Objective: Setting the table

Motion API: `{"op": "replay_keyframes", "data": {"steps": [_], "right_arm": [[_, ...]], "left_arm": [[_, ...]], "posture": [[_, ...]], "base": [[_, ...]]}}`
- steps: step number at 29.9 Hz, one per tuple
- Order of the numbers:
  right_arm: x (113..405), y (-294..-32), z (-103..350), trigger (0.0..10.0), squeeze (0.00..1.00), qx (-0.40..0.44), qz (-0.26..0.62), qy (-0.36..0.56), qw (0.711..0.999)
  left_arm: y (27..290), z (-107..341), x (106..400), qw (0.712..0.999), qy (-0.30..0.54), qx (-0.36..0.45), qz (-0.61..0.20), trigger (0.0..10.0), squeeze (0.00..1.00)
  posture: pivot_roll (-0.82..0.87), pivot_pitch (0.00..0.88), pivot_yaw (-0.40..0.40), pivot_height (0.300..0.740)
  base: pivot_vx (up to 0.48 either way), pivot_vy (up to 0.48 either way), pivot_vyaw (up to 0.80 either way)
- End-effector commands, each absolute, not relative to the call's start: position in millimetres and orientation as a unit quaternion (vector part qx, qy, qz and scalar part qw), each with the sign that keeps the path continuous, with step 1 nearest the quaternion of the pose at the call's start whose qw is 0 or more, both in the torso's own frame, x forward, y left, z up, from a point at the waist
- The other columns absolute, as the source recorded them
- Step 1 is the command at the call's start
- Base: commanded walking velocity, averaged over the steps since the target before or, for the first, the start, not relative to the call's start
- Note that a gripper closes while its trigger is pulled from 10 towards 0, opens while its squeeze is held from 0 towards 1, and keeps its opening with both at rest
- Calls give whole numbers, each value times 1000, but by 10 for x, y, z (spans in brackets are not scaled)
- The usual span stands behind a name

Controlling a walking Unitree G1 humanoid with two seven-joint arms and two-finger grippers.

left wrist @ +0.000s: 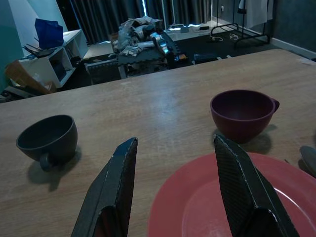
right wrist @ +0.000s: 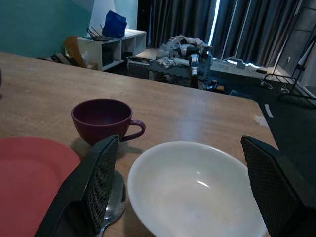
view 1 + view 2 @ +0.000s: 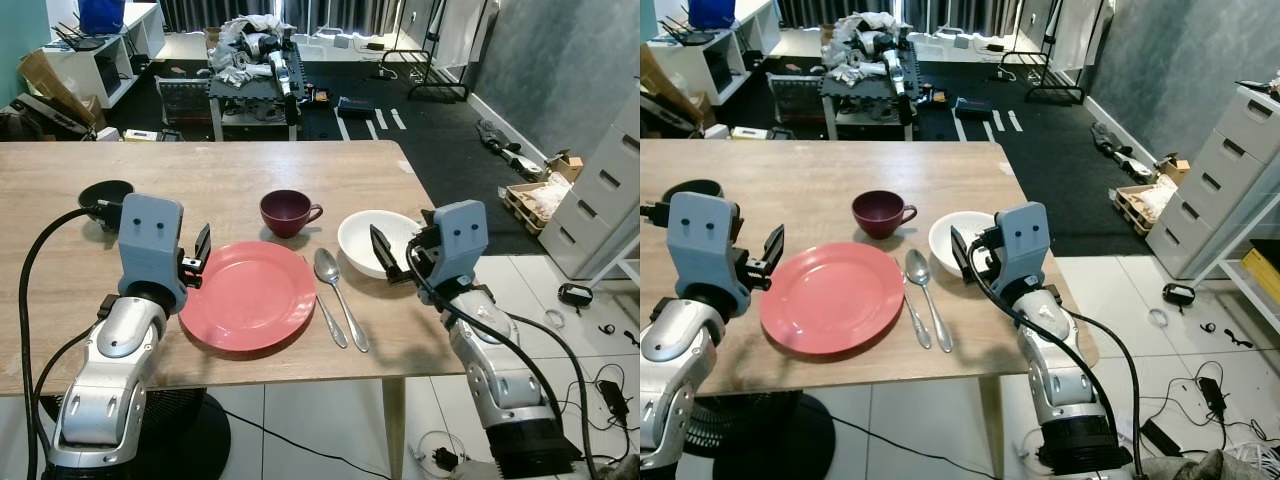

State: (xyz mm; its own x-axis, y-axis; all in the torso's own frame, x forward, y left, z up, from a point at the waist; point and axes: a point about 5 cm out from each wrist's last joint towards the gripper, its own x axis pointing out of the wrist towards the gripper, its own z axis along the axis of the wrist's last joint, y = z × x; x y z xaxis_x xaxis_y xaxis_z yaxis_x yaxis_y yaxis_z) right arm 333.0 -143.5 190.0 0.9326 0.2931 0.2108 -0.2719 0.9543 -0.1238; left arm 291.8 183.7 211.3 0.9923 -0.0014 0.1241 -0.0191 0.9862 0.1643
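On the wooden table [image 3: 220, 170] a red plate [image 3: 250, 295] lies near the front edge. A purple cup [image 3: 288, 212] stands behind it. To its right are a spoon [image 3: 338, 290] and a second slim silver utensil [image 3: 326, 318]. Further right sits a white bowl [image 3: 362, 238], and a black mug [image 3: 104, 200] stands at the far left. My left gripper [image 3: 197, 258] hovers open at the plate's left rim; its fingers [image 1: 116, 192] frame the rim. My right gripper [image 3: 400, 250] is open over the near side of the bowl [image 2: 195, 190], nothing held.
The table's front edge runs just below the plate, its right edge just past the bowl. Beyond the table stand a dark cluttered bench [image 3: 255, 60], white shelves [image 3: 100, 50] and white drawers [image 3: 610, 190]. Cables [image 3: 590, 330] lie on the tiled floor at right.
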Motion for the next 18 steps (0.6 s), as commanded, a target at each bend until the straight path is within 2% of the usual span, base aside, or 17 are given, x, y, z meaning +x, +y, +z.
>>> {"op": "replay_keyframes", "data": {"steps": [1, 4, 9, 12, 15, 16, 18], "right_arm": [[3313, -1447, 1870, 10000, 0, -44, 141, -106, 983], [3339, -1433, 1756, 10000, 0, -88, 140, -67, 984], [3419, -1440, 1615, 10000, 0, -102, 120, -13, 987], [3526, -1514, 1507, 10000, 0, -10, 73, 50, 996], [3540, -1525, 1500, 10000, 0, 7, 66, 55, 996], [3605, -1641, 1532, 10000, 0, 52, 29, 52, 997], [3622, -1681, 1545, 10000, 0, 64, 17, 49, 997]], "left_arm": [[1850, 2044, 2918, 995, -43, 89, 8, 10000, 0], [1839, 2036, 2920, 995, -42, 89, 7, 10000, 0], [1829, 2042, 2932, 995, -43, 91, 6, 10000, 0], [1822, 2074, 2949, 994, -47, 94, 4, 10000, 0], [1822, 2081, 2951, 994, -48, 95, 4, 10000, 0], [1846, 2111, 2958, 994, -52, 97, 6, 10000, 0], [1853, 2121, 2959, 994, -53, 98, 7, 10000, 0]], "posture": [[57, 12, 51, 740], [61, 17, 47, 740], [65, 21, 44, 740], [78, 30, 37, 740], [78, 30, 37, 740], [85, 43, 34, 740], [85, 43, 34, 740]], "base": [[0, 0, 0], [0, 0, 0], [0, 0, 0], [0, 0, 0], [0, 0, 0], [0, 0, 0], [0, 0, 0]]}}
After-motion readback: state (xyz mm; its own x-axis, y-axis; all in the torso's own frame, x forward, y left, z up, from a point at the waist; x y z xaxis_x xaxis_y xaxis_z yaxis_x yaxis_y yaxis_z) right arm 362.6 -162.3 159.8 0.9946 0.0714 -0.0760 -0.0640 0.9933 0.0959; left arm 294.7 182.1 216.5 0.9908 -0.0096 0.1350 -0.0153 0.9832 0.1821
